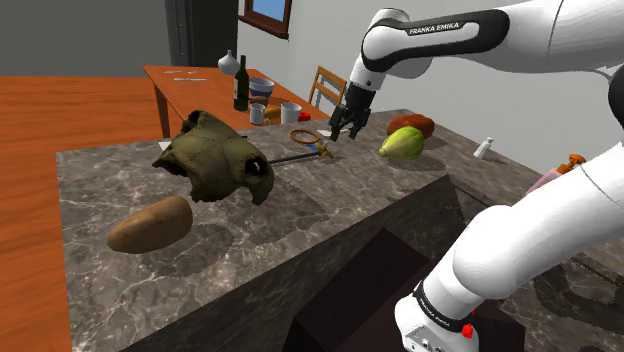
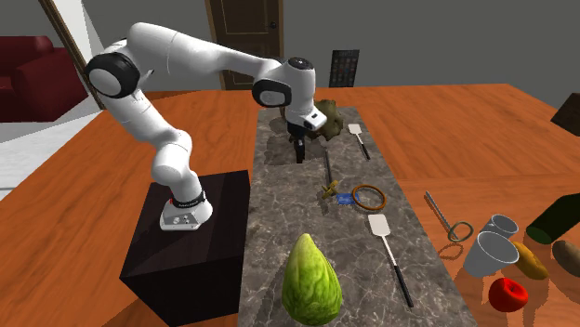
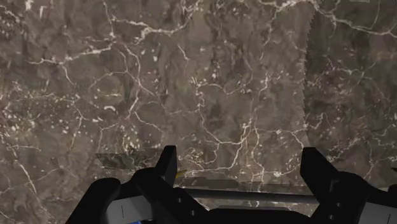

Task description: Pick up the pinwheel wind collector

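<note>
A black end effector (image 2: 299, 156), its 2 fingers apart and empty, hovers over the marble desk (image 2: 279, 218), with the pinwheel (image 2: 327, 175) lying flat just toward the second exterior view's right, its thin stick roughly parallel to the finger-to-finger line, so a wrist turn looks necessary.

"FRANKA EMIKA" stands in white letters on the arm's (image 1: 450, 28) dark band.

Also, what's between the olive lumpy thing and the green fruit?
Shoulder view: the pinwheel lies there, stick toward the olive lump, head toward the green fruit, an orange ring beside the head.
</note>
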Robot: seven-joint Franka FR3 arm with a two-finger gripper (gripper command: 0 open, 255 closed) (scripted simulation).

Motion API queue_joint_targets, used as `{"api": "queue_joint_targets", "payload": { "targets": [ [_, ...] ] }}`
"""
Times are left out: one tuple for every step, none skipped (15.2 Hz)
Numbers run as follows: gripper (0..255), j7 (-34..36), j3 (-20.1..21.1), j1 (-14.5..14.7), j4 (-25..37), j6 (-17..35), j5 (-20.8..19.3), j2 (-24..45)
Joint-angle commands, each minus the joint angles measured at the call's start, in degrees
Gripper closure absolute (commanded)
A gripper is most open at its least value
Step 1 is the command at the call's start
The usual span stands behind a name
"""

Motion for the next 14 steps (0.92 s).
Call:
{"api": "queue_joint_targets", "payload": {
  "targets": [
    [0, -0.72, -0.75, -0.3, 2.01, 1.9, 0.04, 4.24],
    [0, -1.09, -1.11, -0.45, 3.2, 2.68, 0.12, 6.37],
    [0, -1.46, -1.47, -0.61, 4.45, 3.4, 0.23, 8.51],
    [0, -1.83, -1.81, -0.79, 5.76, 4.06, 0.38, 10.66],
    [0, -2.2, -2.12, -0.98, 7.14, 4.66, 0.55, 12.81],
    [0, -2.57, -2.43, -1.19, 8.59, 5.2, 0.76, 14.97],
    [0, -2.94, -2.71, -1.41, 10.1, 5.68, 0.99, 17.14],
    [0, -3.31, -2.99, -1.65, 11.68, 6.09, 1.24, 19.32],
    [0, -3.67, -3.24, -1.91, 13.32, 6.45, 1.51, 21.5],
    [0, -4.02, -3.46, -2.2, 15.04, 6.74, 1.8, 23.69],
    [0, -4.35, -3.66, -2.52, 16.82, 6.96, 2.11, 25.88],
    [0, -4.4, -3.67, -2.58, 17.09, 6.99, 2.15, 26.21],
    [0, -4.5, -3.64, -2.6, 16.67, 7.7, 2.26, 26.5],
    [0, -4.61, -3.62, -2.62, 16.27, 8.4, 2.38, 26.81]
  ]
}}
